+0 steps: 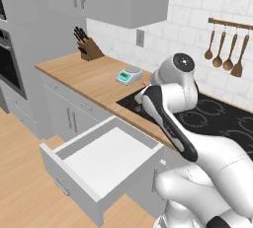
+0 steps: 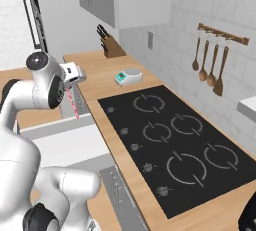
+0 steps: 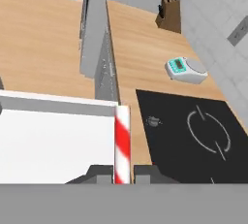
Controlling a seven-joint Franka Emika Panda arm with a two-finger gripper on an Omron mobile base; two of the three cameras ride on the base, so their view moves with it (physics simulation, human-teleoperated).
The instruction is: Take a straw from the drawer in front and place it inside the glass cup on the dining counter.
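My gripper is shut on the straw, a slender red-and-white striped stick standing up between the two finger tips. In the right base view the gripper hangs above the far edge of the drawer, and the straw points down from it towards the drawer. The drawer is pulled out, white inside, with nothing lying on its floor. The glass cup and the dining counter are out of view.
A black cooktop is set into the wood worktop right of the drawer. On the worktop are a small scale and a knife block. Wooden utensils hang on the wall. A wall oven stands far left.
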